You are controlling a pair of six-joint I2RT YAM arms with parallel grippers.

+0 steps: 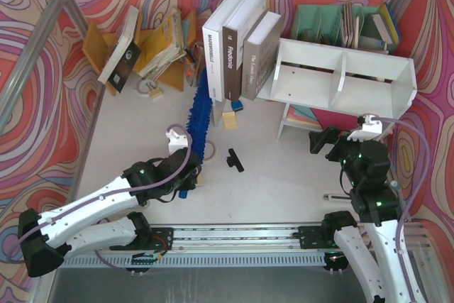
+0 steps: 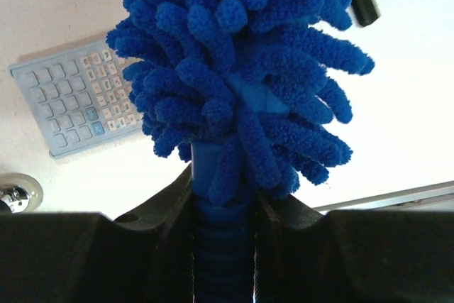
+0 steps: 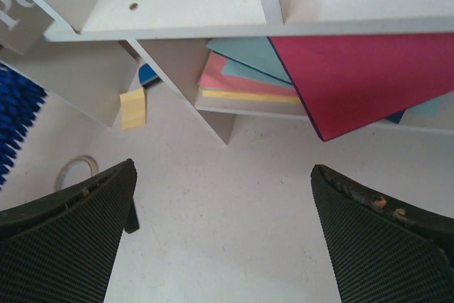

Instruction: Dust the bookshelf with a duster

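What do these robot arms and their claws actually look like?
The left arm and right arm have white links, black joints with small green lights, and a lilac cable looping alongside. The left gripper and right gripper have chunky black fingers; the right's look finely textured.

The left arm (image 1: pixel 92 204) and the right arm (image 1: pixel 376 246) look alike: glossy white link shells joined by chunky black joint housings, with a small green light (image 1: pixel 142 170) glowing on a joint. A pale lilac cable (image 1: pixel 186 155) loops along each arm. Black base blocks (image 1: pixel 152 238) are bolted to a silver slotted rail (image 1: pixel 234 235). The right gripper (image 3: pixel 223 168) has broad black fingers (image 3: pixel 71 246) with fine cross-hatched pads, one edge flecked with brownish specks. The left gripper (image 2: pixel 222 200) is smooth matte black.
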